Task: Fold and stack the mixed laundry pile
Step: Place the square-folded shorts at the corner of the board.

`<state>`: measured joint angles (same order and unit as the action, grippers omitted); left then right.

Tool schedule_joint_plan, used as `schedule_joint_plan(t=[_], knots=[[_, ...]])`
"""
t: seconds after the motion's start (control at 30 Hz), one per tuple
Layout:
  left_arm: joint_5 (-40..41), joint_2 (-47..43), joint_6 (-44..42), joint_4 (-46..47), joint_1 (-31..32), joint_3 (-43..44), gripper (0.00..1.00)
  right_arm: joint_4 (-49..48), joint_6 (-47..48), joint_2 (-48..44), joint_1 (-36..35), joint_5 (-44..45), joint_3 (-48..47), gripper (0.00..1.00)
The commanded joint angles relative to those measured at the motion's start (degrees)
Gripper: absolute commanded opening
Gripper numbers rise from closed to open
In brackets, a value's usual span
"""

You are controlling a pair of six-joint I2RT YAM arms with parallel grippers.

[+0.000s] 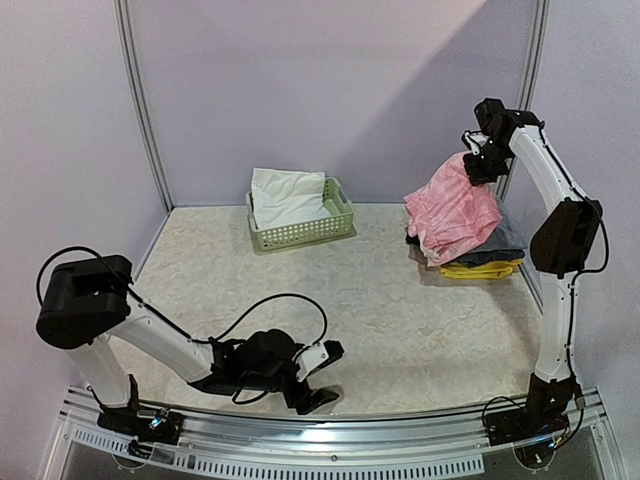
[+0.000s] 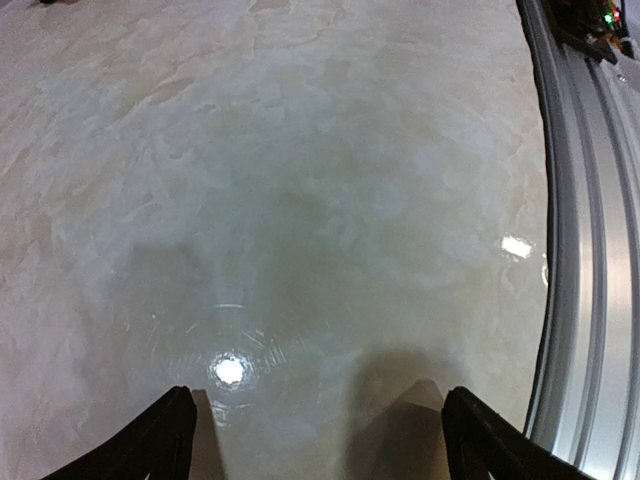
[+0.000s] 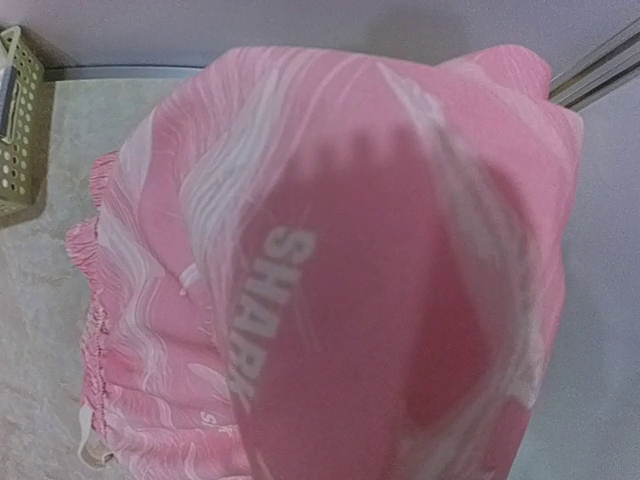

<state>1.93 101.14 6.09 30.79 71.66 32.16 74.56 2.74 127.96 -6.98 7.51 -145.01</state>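
the right wrist view is basically useless here: the pink piece (image 3: 350,250) is draped right over the lens, so the fingers are completely buried. all that shows is wavy print, the word "shark", a gathered waistband down the left side and a sliver of the green basket (image 3: 15,120) at the left edge. from the top camera the right gripper (image 1: 482,160) is pinched tight on the top of the pink piece (image 1: 455,210). the piece hangs from it at the far right of the tabletop (image 1: 400,310), with its lower end sagging onto the folded clothes (image 1: 485,265). those are dark blue and yellow, and half covered, so it's hard to say how many are in the stack. the white piece (image 1: 285,195) sits in the basket (image 1: 300,235) at the back, poking up over the rim; no telling how it's bunched inside. the right arm stands tall from its base, elbow out by the right wall, forearm angled up and inward, wrist tipped down. the left arm is folded low along the near edge, forearm nearly flat. the left gripper (image 1: 325,375) points right, close over the tabletop, spread wide with nothing in it. its own camera shows the left gripper (image 2: 320,450) as just two black fingertips (image 2: 150,440) at the bottom corners, bare tabletop (image 2: 300,200) and the metal rail (image 2: 580,250).
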Motion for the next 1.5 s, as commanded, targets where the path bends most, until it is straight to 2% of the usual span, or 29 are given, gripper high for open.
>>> schedule_joint_plan(t=[0.0,0.4,1.23,1.33,1.47], knots=[[-0.3,2.0,0.8,-0.3,-0.6,1.6,0.87,-2.8,4.4,2.5,1.5,3.1,0.5,0.00],[-0.2,3.7,0.7,-0.9,-0.6,2.5,0.86,-6.4,7.3,5.9,3.5,14.7,4.4,0.00],[0.4,4.7,0.8,-2.1,-0.6,3.1,0.86,-11.8,9.5,7.5,4.8,23.4,8.3,0.00],[0.4,4.8,1.1,-1.9,-0.6,2.9,0.86,-12.0,9.2,7.6,4.8,24.8,8.4,0.03],[0.4,4.7,1.4,-1.7,-0.6,2.6,0.86,-12.0,8.9,7.7,4.9,25.9,8.3,0.14]])
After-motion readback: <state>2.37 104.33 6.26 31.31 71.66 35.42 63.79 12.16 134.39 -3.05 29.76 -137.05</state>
